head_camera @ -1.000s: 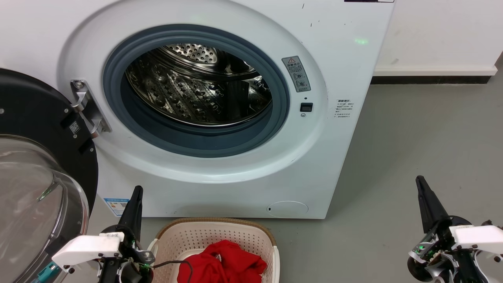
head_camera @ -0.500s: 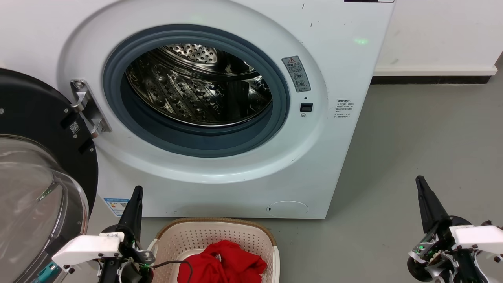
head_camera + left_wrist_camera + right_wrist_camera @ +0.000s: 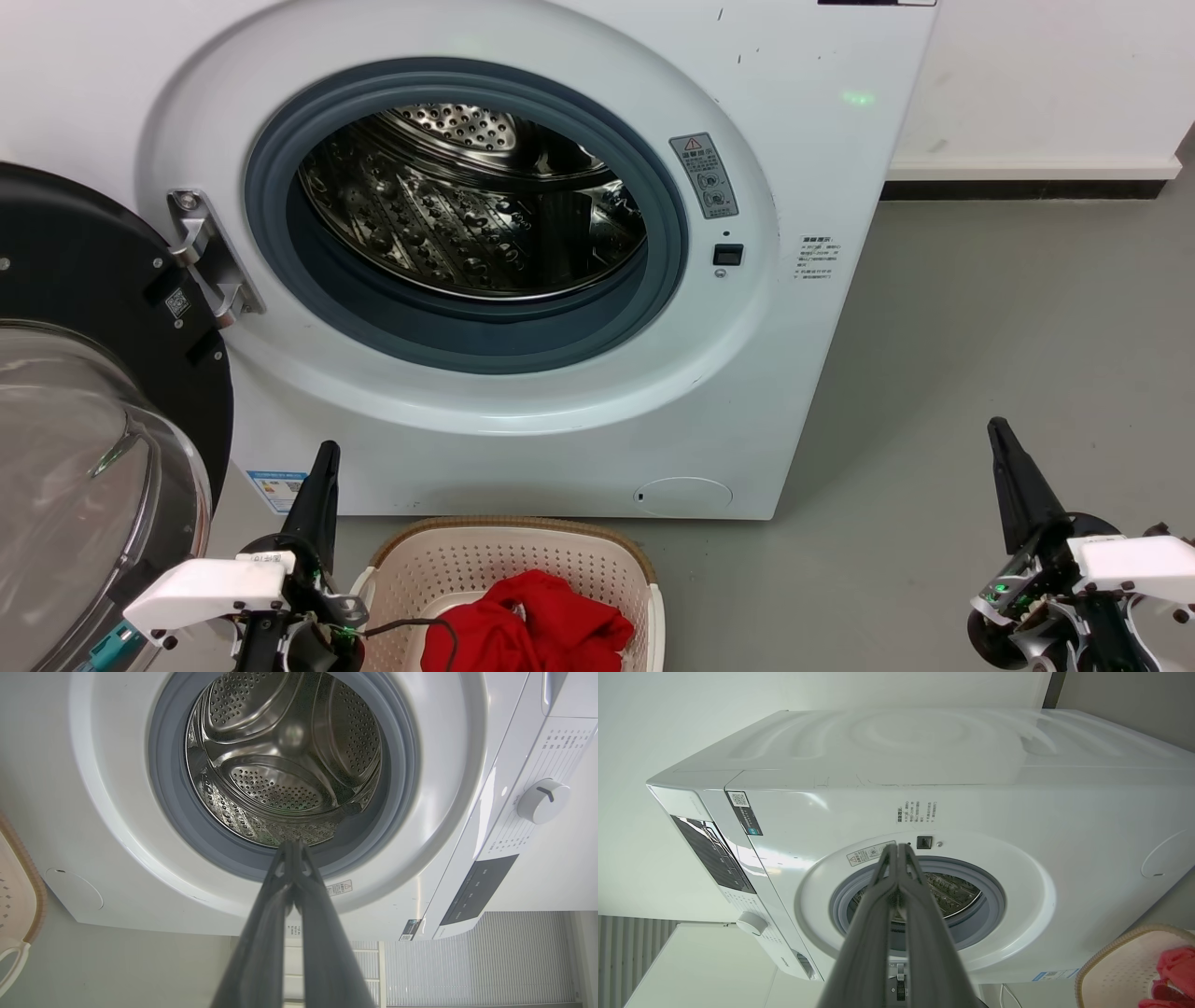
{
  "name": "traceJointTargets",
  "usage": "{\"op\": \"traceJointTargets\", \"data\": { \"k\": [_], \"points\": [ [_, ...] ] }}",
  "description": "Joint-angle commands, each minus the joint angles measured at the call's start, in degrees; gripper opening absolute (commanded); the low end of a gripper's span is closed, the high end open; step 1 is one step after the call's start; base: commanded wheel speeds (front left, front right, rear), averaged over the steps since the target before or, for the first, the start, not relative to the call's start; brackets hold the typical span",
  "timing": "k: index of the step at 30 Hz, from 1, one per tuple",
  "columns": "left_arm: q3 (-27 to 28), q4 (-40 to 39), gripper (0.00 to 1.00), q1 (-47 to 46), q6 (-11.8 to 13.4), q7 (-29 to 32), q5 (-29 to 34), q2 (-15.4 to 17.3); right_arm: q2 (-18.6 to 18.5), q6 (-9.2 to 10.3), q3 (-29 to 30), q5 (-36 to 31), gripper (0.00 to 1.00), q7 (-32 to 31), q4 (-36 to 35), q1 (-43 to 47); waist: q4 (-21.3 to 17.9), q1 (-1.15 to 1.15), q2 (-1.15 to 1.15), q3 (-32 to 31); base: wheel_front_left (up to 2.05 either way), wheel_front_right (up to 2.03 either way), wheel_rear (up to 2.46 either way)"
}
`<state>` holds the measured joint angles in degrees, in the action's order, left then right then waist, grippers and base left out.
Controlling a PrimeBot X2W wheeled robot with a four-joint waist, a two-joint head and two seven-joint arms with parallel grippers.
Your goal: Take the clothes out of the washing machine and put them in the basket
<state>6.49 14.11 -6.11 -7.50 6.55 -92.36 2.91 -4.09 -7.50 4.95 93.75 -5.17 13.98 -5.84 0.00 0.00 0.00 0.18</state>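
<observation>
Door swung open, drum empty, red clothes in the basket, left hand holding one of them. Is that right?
One thing is wrong: the left hand holds nothing. The left wrist view shows its fingers pressed together with no cloth between them, pointing at the drum. The rest stands: door open, drum empty as far as visible, red clothes in the basket.

Red warning-triangle sticker point(image 3: 702, 175) beside the washing machine point(image 3: 822, 140) porthole; its print and the neighbouring label point(image 3: 819, 257) too small to read
</observation>
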Motion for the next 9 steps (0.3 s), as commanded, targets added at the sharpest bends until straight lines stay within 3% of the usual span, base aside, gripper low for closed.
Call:
{"op": "traceJointTargets", "data": {
  "k": [1,9],
  "points": [
    [0.2,0.0,0.0,-0.4,-0.2,0.2,-0.1,-0.1,0.1,0.02,0.1,-0.1,0.0,-0.4,0.1,-0.6,0.0,0.0,0.0,0.0,0.0,0.0,0.0],
    [0.2,0.0,0.0,-0.4,-0.2,0.2,-0.1,-0.1,0.2,0.02,0.3,-0.3,0.0,-0.4,0.1,-0.6,0.0,0.0,0.0,0.0,0.0,0.0,0.0]
  ]
}}
